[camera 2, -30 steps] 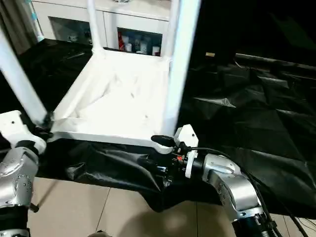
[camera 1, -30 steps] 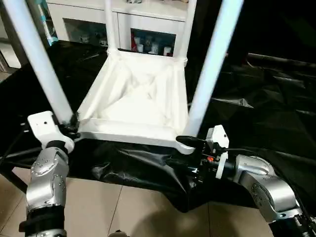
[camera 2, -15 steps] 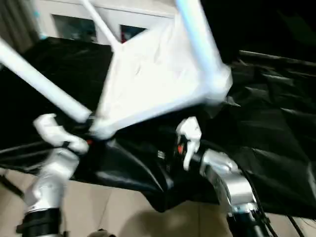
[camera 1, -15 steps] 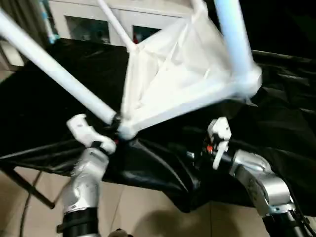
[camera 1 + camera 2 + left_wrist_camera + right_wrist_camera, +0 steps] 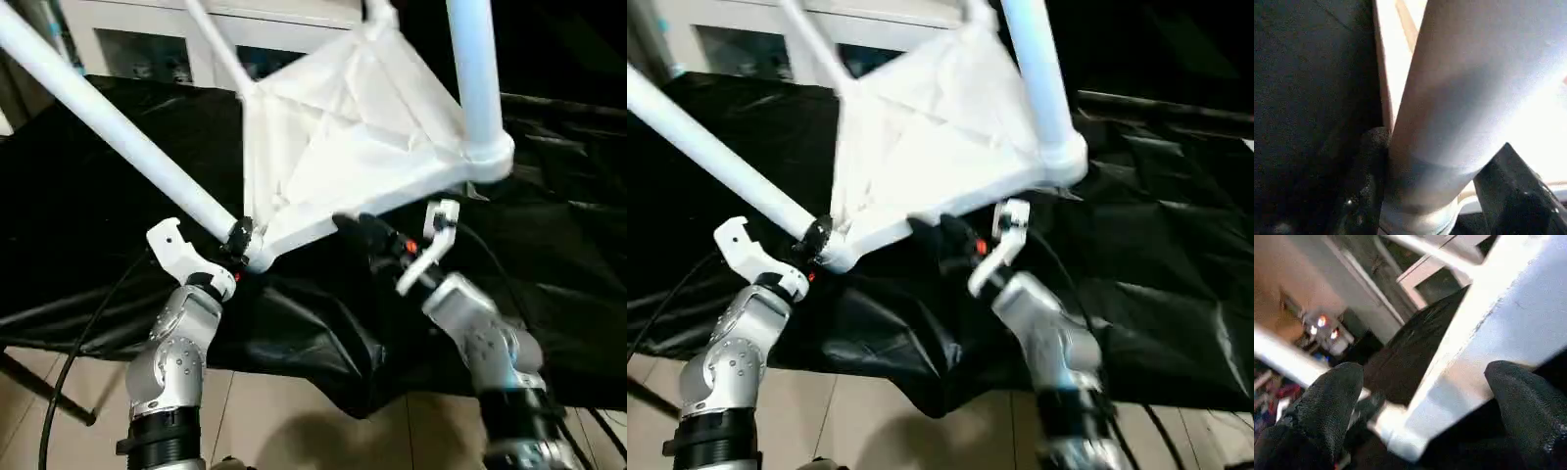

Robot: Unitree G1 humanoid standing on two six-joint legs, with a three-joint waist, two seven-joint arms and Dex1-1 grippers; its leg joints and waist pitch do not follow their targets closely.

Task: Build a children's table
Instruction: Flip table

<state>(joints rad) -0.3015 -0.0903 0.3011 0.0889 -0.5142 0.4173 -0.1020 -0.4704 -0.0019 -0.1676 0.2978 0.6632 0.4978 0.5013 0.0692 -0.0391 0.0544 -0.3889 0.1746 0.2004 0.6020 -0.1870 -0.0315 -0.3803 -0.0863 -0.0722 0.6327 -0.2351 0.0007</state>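
Note:
The children's table (image 5: 343, 137) is upside down and tilted, its near-right corner (image 5: 485, 162) raised above the black cloth. Its white legs (image 5: 118, 127) (image 5: 477, 78) point up and outward. My left gripper (image 5: 238, 240) is shut on the base of the near-left leg at the low corner; in the left wrist view that leg (image 5: 1459, 98) is pressed between both fingers (image 5: 1369, 161). My right gripper (image 5: 358, 227) sits at the near rim, open. In the right wrist view the white rim (image 5: 1488, 342) passes between its spread fingers (image 5: 1327, 401) with gaps on both sides.
The black-draped work table (image 5: 549, 196) lies under and to the right of the white table, its cloth hanging over the front edge. A white glass-door cabinet (image 5: 147, 49) stands behind. Tiled floor (image 5: 294, 421) is below, with a black cable (image 5: 78, 343) by my left arm.
The white table has tipped: its near-right corner rose and swung right while the left corner stayed low. My right gripper let go of that corner and now sits at the near rim.

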